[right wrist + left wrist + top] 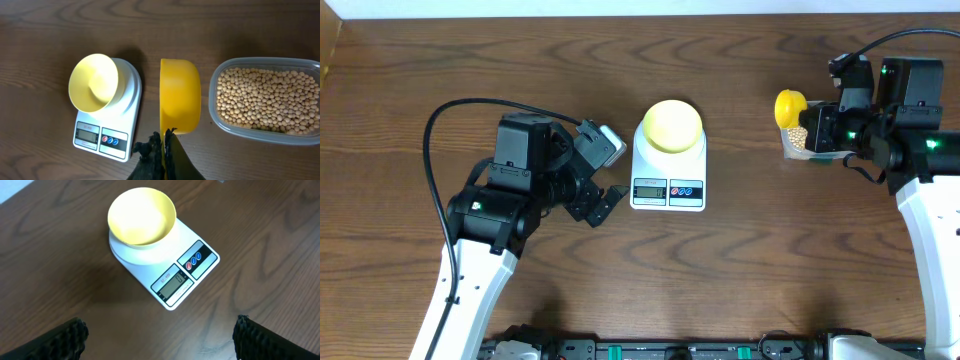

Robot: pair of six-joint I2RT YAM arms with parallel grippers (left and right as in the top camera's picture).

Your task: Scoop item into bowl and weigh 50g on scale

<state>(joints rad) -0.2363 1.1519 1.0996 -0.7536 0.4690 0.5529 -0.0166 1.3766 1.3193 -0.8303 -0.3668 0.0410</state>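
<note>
Right gripper (164, 139) clamped the yellow plastic scoop (180, 90) mid-frame; left gripper (160, 330) gaped. Overfilling could spill round tan beans (265, 100) past the pale-yellow bowl (95, 82).

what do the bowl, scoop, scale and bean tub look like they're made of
Bowl: likely plastic, pale yellow, smooth with a soft sheen, thin even rim.
Scoop: probably plastic too, deeper yellow, satin.
Scale: apparently white moulded plastic, semi-gloss, rounded edges.
Tub: clear plastic by the look; its rim and wall are see-through.
</note>
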